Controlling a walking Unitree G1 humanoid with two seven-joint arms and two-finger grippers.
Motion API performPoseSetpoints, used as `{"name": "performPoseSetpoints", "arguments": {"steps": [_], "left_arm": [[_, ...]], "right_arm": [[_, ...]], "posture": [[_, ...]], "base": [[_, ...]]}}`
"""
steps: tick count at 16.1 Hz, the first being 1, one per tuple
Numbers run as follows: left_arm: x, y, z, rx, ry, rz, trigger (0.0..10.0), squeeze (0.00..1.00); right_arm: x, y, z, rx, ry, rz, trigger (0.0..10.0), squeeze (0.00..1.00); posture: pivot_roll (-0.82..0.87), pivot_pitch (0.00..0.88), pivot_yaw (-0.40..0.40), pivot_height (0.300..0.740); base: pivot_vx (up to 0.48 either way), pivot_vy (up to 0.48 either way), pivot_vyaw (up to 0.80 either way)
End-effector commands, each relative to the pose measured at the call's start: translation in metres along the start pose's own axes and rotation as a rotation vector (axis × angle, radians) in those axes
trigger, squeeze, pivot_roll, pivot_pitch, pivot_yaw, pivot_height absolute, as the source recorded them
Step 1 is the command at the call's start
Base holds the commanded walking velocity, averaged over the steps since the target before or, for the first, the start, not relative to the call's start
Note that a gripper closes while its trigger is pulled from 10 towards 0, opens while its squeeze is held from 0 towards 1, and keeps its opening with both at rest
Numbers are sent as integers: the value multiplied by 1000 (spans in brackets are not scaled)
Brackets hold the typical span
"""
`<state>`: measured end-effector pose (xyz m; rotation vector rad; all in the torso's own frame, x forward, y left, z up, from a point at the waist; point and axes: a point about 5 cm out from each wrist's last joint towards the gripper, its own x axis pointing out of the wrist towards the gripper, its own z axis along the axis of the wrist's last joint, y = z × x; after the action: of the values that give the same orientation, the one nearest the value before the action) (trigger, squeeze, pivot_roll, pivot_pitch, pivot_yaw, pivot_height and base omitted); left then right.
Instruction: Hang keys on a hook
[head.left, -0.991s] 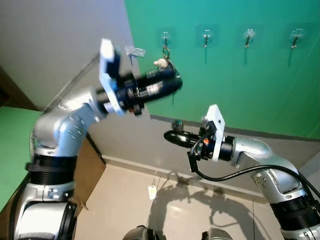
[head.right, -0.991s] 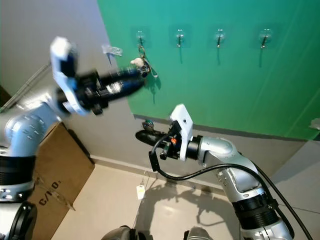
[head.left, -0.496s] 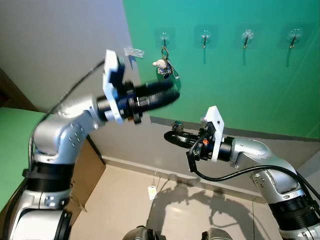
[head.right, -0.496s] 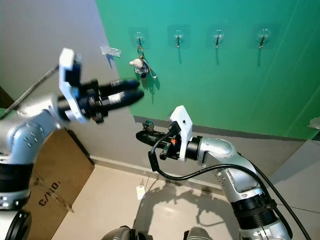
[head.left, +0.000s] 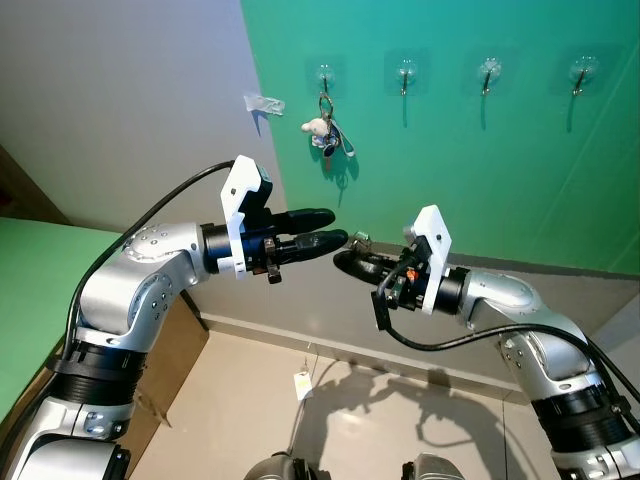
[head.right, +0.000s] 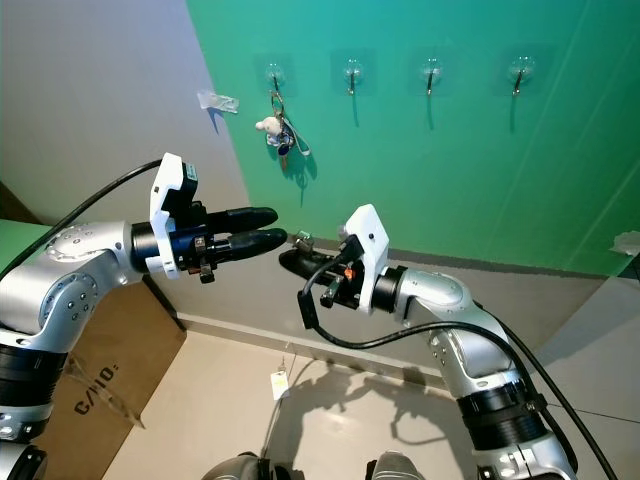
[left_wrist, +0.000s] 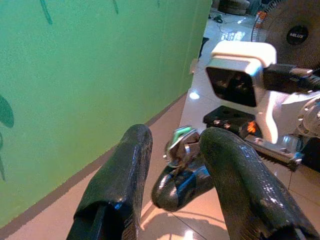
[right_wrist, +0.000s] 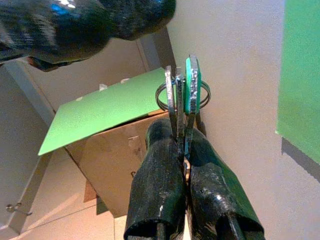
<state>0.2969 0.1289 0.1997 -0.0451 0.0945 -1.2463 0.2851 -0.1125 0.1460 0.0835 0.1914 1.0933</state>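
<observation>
Pinching a bunch of keys (right_wrist: 181, 92) between closed fingers, the right gripper (head.left: 350, 262) points toward the left gripper (head.left: 335, 228) in front of a green wall (head.left: 500, 170).

The held bunch, with a green-headed key and a metal ring, stands up past the right fingertips and sits just beside the tips of the left gripper, whose two black fingers are spread apart with nothing between them. Above both grippers, a second set of keys (head.left: 328, 132) with a small white charm hangs from the leftmost hook (head.left: 325, 74) of four clear hooks on the green wall. A brown cardboard box (head.right: 95, 375) stands on the tiled floor (head.left: 250, 420) beneath the left arm.
</observation>
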Motion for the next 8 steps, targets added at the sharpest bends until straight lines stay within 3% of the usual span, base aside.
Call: {"name": "performPoseSetpoints", "arguments": {"steps": [1,8], "left_arm": [[-2,-2,5,33,-1,-1,10000,0],[3,-6,3,64,23,-21,10000,0]], "right_arm": [[1,-2,6,-26,-21,-11,0,0],[0,-1,14,-21,-55,0,0,0]], "posture": [[-225,60,133,717],[-231,42,135,717]], "base": [[0,0,0],[0,0,0]]}}
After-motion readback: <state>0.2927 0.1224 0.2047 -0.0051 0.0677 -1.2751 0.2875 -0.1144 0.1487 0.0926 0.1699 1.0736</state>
